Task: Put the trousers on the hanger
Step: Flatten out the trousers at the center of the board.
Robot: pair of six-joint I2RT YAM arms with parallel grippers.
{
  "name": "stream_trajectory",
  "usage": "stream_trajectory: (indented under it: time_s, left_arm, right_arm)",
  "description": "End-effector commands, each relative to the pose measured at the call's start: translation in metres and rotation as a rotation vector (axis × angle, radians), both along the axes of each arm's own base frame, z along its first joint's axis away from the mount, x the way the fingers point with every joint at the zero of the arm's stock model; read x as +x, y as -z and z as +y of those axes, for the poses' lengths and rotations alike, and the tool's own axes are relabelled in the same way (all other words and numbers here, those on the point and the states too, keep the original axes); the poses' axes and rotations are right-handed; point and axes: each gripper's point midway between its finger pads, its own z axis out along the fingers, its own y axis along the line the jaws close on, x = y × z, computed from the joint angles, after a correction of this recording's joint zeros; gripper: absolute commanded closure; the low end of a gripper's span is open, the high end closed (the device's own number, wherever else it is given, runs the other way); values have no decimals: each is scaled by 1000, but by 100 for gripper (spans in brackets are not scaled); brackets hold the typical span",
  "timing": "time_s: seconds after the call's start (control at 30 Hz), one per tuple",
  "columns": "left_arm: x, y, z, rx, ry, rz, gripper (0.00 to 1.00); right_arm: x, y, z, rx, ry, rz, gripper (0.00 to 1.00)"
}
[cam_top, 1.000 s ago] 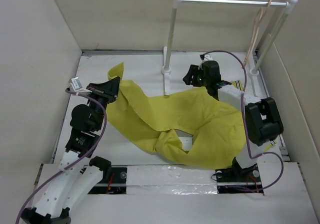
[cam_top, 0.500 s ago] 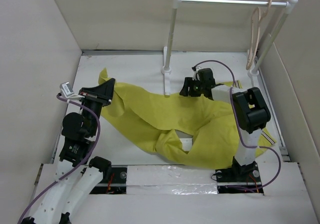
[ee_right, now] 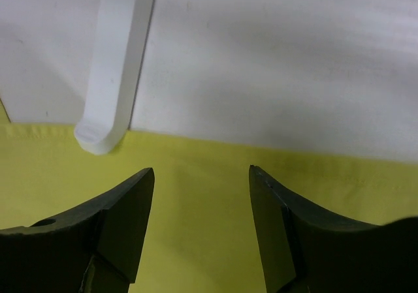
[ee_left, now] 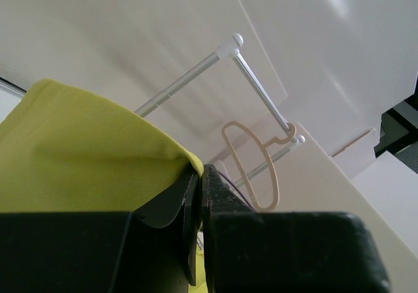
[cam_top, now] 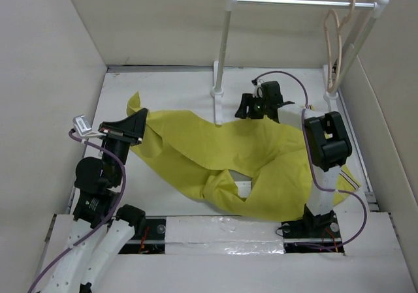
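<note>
Top external view is showing the trousers lying spread across the middle of the table, 1 leg reaching toward the left arm and the bulk bunching near the right arm's base. The hanger is hanging by its hook at the far right end of the rack, well apart from the cloth.

The left gripper is pinching a fold of the yellow cloth, its 2 fingers pressed together on it and lifting that end well off the table. The right gripper is hovering with its jaws spread just above the far hem of the trousers, right beside the rack's white foot, whose tip is meeting the cloth's edge.

Risks, as I am judging them:
- The left pinch is taking only a thin edge, so a pull against the dragging weight may be slipping it free.
- The right jaws, closing this near the foot, may be striking it or catching only 1 layer.
- Cloth lying against the foot may be snagging when lifted.
- The hanger is hanging loose, so a bump could be knocking it off the rail.
</note>
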Motion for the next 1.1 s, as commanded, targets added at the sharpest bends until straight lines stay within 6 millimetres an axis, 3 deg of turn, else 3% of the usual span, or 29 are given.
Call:
stream_trajectory:
  time_s: [0.0,0.1,0.23,0.3,0.47,0.6,0.63,0.77,0.83,0.87,0.9,0.97,1.07]
  left_arm:
    - [-7,-9,2,-7,4,-45,100]
    - [-10,-8,3,-9,1,-48,100]
    - [-14,-5,1,-10,22,-49,100]
    - [-18,-7,2,-15,24,-58,100]
    - [-38,-30,9,-29,28,-126,100]
    - [-47,-40,10,-37,39,-160,100]
    - [-48,-41,10,-37,40,-160,100]
    - [-47,-35,10,-28,39,-146,100]
    - [-46,-32,9,-27,41,-139,100]
    - [-47,-31,9,-25,44,-137,100]
    - [-46,-29,9,-22,41,-132,100]
    - [-43,-26,13,-24,19,-122,100]
    - [-41,-32,14,-22,5,-133,100]
  right_arm:
    - [14,7,-1,-31,-22,24,34]
    - [1,31,-4,-29,-11,72,34]
    - [-4,31,-8,-50,-7,93,32]
    - [-4,30,-7,-56,-13,115,26]
    - [-21,44,-8,-59,-85,200,21]
    - [-52,54,-16,-47,-63,222,23]
    - [-68,69,-20,-47,-52,253,24]
    - [-98,84,-33,-27,-14,287,26]
    - [-100,75,-31,7,-6,253,27]
    - [-110,79,-34,5,4,268,27]
    - [-106,65,-32,23,7,223,28]
    - [-109,59,-38,29,38,214,28]
    - [-98,25,-41,88,68,122,30]
